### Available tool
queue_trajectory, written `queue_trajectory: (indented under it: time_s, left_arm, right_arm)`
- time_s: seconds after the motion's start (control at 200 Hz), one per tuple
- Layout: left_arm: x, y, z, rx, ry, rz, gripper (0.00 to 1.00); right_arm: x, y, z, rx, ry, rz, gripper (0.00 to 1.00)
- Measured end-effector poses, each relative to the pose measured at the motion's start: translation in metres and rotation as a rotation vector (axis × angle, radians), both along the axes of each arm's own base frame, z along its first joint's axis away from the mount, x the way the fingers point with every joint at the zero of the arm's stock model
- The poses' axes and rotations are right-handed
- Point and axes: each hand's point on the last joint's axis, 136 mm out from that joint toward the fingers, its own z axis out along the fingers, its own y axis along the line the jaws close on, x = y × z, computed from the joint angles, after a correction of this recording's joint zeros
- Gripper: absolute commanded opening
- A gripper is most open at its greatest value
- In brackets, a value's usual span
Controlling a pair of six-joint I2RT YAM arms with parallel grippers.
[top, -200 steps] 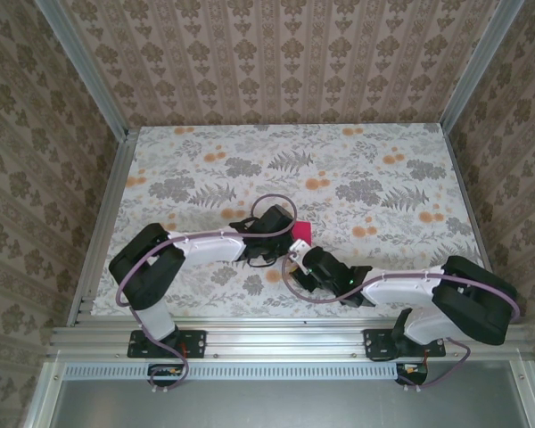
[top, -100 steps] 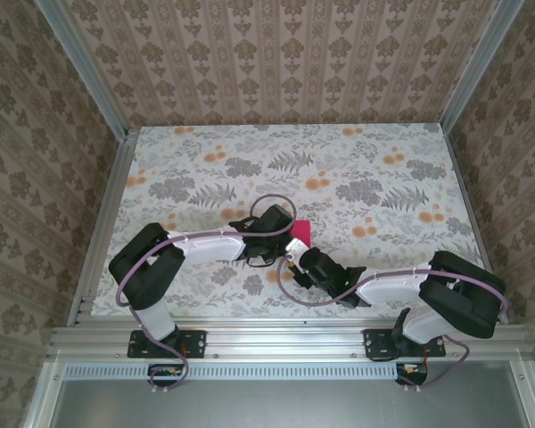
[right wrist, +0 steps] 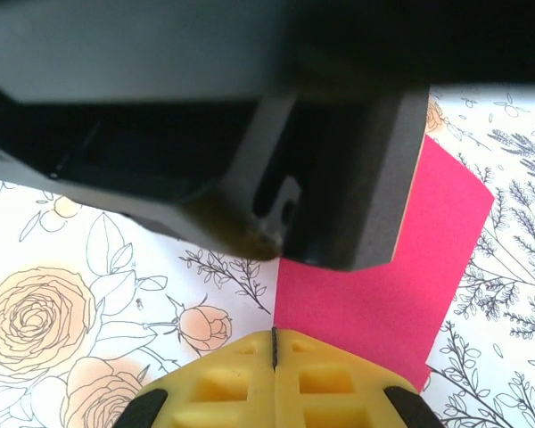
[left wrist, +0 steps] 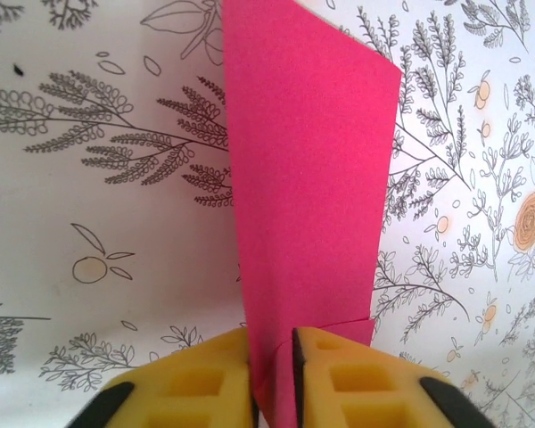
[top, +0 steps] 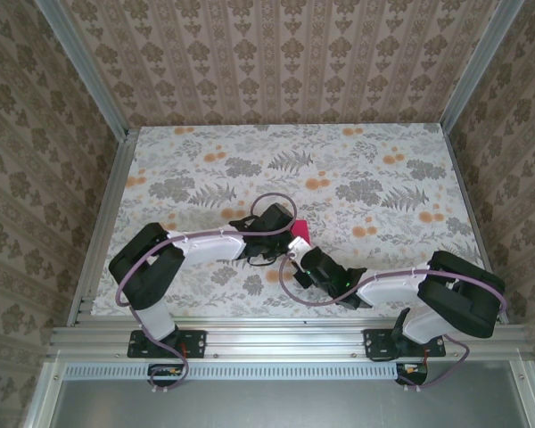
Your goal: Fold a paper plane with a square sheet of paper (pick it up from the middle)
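Pink paper (left wrist: 308, 205) between left claw (left wrist: 272, 374) tips

2 grippers (top: 287, 234) (top: 296, 265), pink paper (top: 300, 234) between

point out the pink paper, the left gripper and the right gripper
pink paper (left wrist: 308, 178), left wrist view, middle of the folded sheet
left gripper (left wrist: 272, 374), left wrist view, between the yellow fingertips pinching the paper
right gripper (right wrist: 274, 357), right wrist view, seam where the yellow fingertips meet
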Motion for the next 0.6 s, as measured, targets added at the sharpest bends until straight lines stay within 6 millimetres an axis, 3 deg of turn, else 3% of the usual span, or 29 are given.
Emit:
queue_trajectory:
  time_s: [0.07, 0.24, 0.465, 0.6]
  left_arm:
    - [0.0, 0.002, -0.001, 0.009, -0.001, 0.004, 0.29]
    - [0.002, 0.008, 0.004, 0.027, -0.021, 0.016, 0.5]
    - [0.0, 0.02, 0.037, -0.016, -0.092, 0.037, 0.75]
    - [-0.001, 0.023, 0.045, -0.025, -0.112, 0.044, 0.8]
  right_arm:
    - [0.001, -0.002, -0.001, 0.024, 0.012, -0.011, 0.0]
    - [0.003, -0.002, 0.0, 0.104, 0.041, -0.025, 0.0]
    - [0.002, -0.011, -0.009, 0.207, 0.132, -0.044, 0.0]
    - [-0.003, -0.009, -0.012, 0.249, 0.171, -0.025, 0.0]
